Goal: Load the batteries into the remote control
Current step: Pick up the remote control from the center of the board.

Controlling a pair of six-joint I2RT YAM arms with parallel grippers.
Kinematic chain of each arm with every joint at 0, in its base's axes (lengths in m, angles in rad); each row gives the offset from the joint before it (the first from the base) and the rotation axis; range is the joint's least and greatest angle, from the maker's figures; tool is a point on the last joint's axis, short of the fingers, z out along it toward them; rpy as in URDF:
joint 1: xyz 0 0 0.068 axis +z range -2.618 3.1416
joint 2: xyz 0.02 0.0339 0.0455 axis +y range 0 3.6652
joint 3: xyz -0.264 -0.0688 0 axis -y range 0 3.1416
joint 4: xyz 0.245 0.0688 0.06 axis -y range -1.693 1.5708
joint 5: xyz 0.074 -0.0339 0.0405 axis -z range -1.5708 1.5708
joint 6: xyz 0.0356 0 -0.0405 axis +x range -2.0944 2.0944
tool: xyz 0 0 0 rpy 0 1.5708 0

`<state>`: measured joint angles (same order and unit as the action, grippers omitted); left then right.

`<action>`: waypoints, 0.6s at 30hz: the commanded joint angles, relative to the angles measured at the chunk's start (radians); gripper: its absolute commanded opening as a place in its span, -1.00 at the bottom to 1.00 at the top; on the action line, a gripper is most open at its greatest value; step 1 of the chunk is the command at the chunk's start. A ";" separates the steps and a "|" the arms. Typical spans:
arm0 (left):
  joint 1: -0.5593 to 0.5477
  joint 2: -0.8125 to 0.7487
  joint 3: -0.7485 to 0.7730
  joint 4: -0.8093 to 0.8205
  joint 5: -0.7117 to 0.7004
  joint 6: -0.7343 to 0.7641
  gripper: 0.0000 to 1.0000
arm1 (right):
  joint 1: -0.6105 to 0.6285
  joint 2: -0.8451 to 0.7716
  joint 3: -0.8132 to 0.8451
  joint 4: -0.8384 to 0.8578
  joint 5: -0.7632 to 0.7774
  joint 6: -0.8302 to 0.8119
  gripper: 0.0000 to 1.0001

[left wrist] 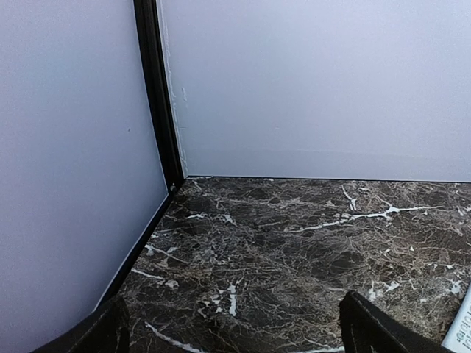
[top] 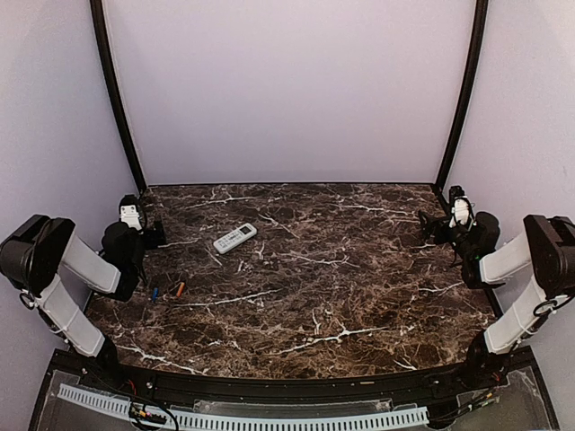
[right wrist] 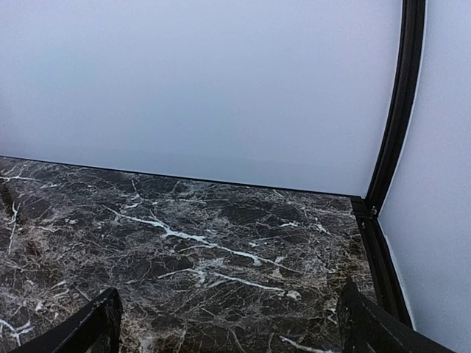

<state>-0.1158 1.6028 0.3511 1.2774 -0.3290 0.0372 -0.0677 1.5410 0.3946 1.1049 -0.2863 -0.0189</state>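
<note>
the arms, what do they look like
The left arm and right arm both alternate white tube links with bulky black joint housings. Each wrist carries a small white block, and the gripper fingers are plain black wedges.

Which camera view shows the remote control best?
Top external: the whole remote control lies on the marble table, left of centre, unobstructed. The left wrist view catches only a white sliver of it at its lower right edge. The right wrist view shows none of it.
</note>
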 commanded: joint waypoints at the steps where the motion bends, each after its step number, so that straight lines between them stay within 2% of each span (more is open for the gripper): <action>1: 0.008 -0.009 0.005 -0.025 0.012 -0.013 0.98 | -0.007 0.006 0.005 0.020 0.024 0.017 0.97; 3: 0.013 -0.010 0.009 -0.031 0.023 -0.015 0.98 | -0.006 -0.048 0.018 -0.040 0.047 0.019 0.97; 7: 0.015 -0.010 0.017 -0.046 0.037 -0.016 0.98 | -0.006 -0.244 0.125 -0.409 0.131 0.096 0.97; 10: 0.009 -0.012 0.014 -0.030 0.025 -0.007 0.98 | -0.006 -0.314 0.187 -0.616 0.063 0.129 0.97; 13: -0.007 -0.052 0.003 -0.064 -0.006 -0.010 0.98 | -0.006 -0.376 0.201 -0.668 -0.034 0.156 0.97; 14: -0.017 -0.051 -0.003 -0.017 -0.017 0.013 0.98 | -0.006 -0.394 0.201 -0.672 -0.064 0.166 0.97; 15: -0.036 -0.078 0.018 -0.033 -0.103 0.038 0.98 | -0.006 -0.413 0.202 -0.673 -0.097 0.178 0.97; 17: -0.109 -0.206 0.117 -0.266 -0.155 0.100 0.98 | -0.005 -0.443 0.204 -0.674 -0.152 0.203 0.97; 18: -0.113 -0.249 0.141 -0.382 -0.109 0.117 0.98 | -0.005 -0.455 0.207 -0.672 -0.170 0.218 0.97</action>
<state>-0.1589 1.5463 0.3676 1.1843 -0.3862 0.0647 -0.0711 1.1244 0.5976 0.5201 -0.3244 0.1246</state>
